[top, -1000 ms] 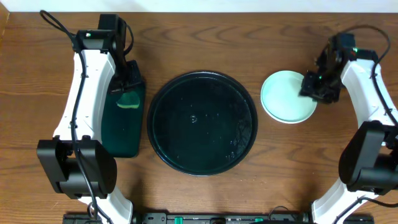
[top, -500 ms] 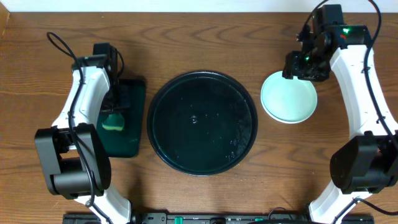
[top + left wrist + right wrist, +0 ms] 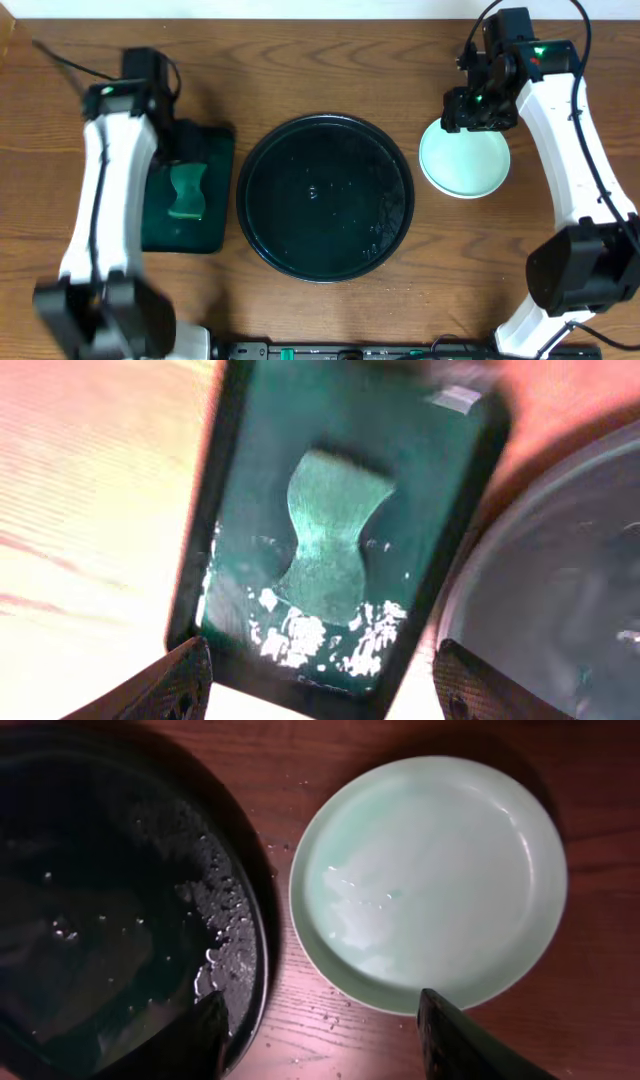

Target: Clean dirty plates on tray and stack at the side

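Note:
The round black tray [image 3: 325, 197] lies wet and bare of plates, and its rim also shows in the wrist views [image 3: 560, 580] [image 3: 110, 890]. A pale turquoise plate [image 3: 464, 157] [image 3: 430, 880] rests on the table to its right, shiny with water and free of any smear. My right gripper [image 3: 478, 108] [image 3: 320, 1040] hovers open over the plate's far-left edge, with nothing between its fingers. Over the green tray, my left gripper [image 3: 188, 145] [image 3: 325, 685] is open and holds nothing.
A rectangular dark green tray [image 3: 215, 235] [image 3: 460, 450] sits left of the black tray. A green sponge [image 3: 186, 190] [image 3: 328, 530] lies flat in it among water drops. Brown wooden table [image 3: 320, 60] runs all around.
My left gripper opened, let the sponge down into the green tray and lifted off it. The right gripper moved from the plate's right edge to its far-left edge.

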`<action>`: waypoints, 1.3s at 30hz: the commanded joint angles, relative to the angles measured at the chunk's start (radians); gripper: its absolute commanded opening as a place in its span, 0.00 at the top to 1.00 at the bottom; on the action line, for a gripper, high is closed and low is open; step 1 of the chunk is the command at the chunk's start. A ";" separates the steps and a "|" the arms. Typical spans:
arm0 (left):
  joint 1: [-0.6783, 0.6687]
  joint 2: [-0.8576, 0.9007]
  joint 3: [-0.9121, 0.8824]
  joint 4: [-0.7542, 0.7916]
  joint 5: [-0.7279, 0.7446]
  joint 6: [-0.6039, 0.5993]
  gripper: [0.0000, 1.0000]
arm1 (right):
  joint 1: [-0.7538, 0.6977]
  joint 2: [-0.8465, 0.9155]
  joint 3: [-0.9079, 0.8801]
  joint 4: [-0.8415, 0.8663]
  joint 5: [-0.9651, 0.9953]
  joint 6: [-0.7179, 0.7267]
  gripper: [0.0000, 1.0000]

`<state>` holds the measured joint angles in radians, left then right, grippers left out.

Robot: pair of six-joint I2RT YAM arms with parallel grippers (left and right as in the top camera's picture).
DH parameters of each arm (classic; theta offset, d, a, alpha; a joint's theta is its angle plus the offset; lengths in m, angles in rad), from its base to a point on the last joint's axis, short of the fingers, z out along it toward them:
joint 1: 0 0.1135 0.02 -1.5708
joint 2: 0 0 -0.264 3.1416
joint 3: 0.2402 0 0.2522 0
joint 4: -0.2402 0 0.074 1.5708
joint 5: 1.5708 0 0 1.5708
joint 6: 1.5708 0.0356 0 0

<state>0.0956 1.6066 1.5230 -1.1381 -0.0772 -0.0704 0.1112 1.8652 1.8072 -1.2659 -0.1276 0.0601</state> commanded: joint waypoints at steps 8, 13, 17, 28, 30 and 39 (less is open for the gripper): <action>0.003 -0.221 0.026 0.021 0.021 0.007 0.28 | 0.028 -0.402 0.053 -0.056 0.006 -0.016 0.01; 0.003 -0.219 0.026 0.021 0.021 0.007 0.28 | 0.027 -0.470 0.053 -0.089 0.006 -0.016 0.01; 0.003 -0.219 0.026 0.021 0.021 0.007 0.28 | 0.027 -0.487 0.053 -0.101 0.024 -0.025 0.01; 0.003 -0.219 0.026 0.021 0.021 0.007 0.28 | 0.027 -0.487 0.050 -0.010 0.046 -0.077 0.01; 0.003 -0.219 0.026 0.021 0.021 0.007 0.28 | 0.027 -0.487 0.047 -0.015 0.044 -0.077 0.01; 0.003 -0.219 0.026 0.021 0.021 0.007 0.28 | 0.034 -0.636 -0.257 0.240 0.022 -0.177 0.01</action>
<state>0.0956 1.3895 1.5444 -1.1179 -0.0578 -0.0704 0.1333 1.3293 1.6760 -1.1221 -0.1001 -0.0349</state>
